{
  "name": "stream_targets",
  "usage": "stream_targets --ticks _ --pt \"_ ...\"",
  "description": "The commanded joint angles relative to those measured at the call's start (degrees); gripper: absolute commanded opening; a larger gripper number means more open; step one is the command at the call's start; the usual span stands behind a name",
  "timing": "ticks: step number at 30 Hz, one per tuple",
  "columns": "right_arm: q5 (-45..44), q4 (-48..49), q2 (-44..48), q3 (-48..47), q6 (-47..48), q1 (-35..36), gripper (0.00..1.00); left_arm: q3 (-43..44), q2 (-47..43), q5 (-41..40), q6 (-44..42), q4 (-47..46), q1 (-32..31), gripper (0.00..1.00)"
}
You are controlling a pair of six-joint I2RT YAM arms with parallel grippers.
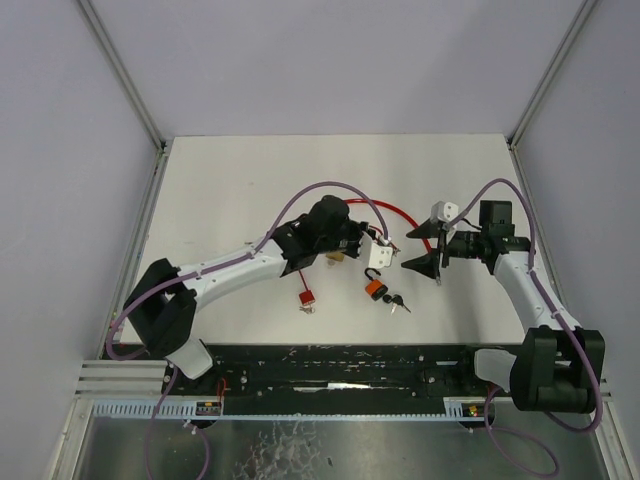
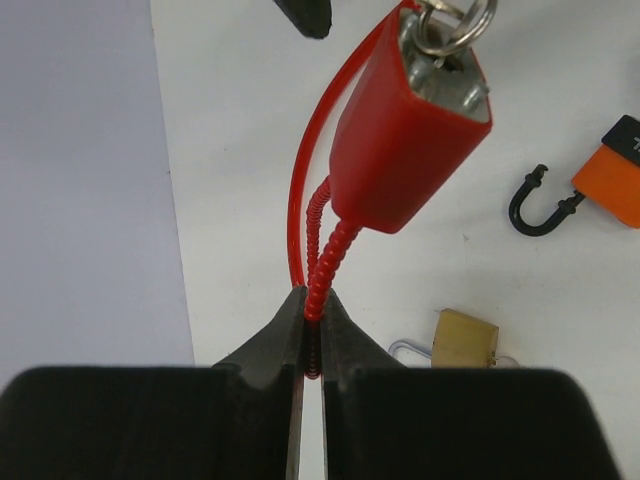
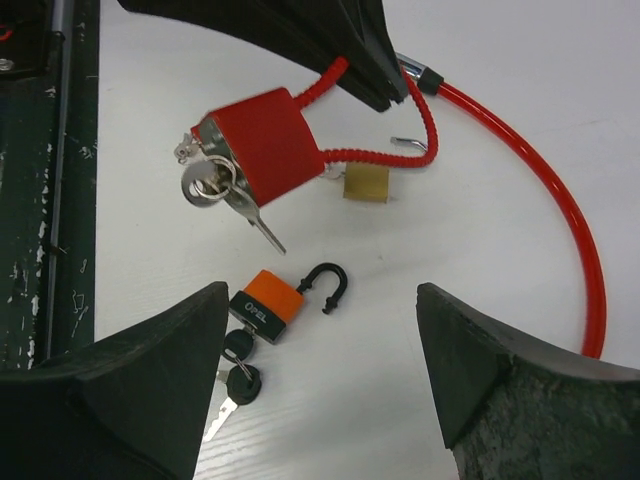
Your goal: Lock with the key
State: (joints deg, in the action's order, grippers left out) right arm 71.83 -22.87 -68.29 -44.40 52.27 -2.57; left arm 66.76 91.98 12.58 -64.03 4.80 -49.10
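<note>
Top view: left gripper (image 1: 368, 240) over counter (image 1: 250, 180) centre, right gripper (image 1: 412, 248) facing it, close. Small red padlock (image 1: 305, 297) lying near left arm.

Left wrist: jaws pressed shut on ribbed neck of red cable lock (image 2: 400, 140), lock raised.

Right wrist: jaws spread wide, nothing gripped. Key (image 3: 210, 186) seen in keyhole. Orange padlock (image 3: 268, 300) and brass padlock (image 3: 366, 185) lying on counter close around lock.

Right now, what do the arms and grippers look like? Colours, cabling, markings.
The left arm and right arm have white links with black joints and bases. A purple cable loops along each. The left gripper and right gripper have matte black wedge-shaped fingers tapering to thin tips. No markings visible.
</note>
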Motion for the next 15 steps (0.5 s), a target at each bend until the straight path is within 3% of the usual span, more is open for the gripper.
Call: stream_targets --ticks 1,8,15 --pt "4.5 4.2 0.1 -0.3 -3.1 2.5 0.8 -1.3 -1.2 0.8 -2.3 -6.9 -0.5 0.0" --pt "5.3 0.5 -1.0 -1.2 0.3 4.9 0.71 -2.7 -1.9 0.5 -2.9 -9.2 -1.5 0.0" --pt "5.1 -2.7 -1.6 -2.4 2.7 5.8 0.49 -3.0 -1.1 -1.8 -3.2 -10.9 -1.5 0.0"
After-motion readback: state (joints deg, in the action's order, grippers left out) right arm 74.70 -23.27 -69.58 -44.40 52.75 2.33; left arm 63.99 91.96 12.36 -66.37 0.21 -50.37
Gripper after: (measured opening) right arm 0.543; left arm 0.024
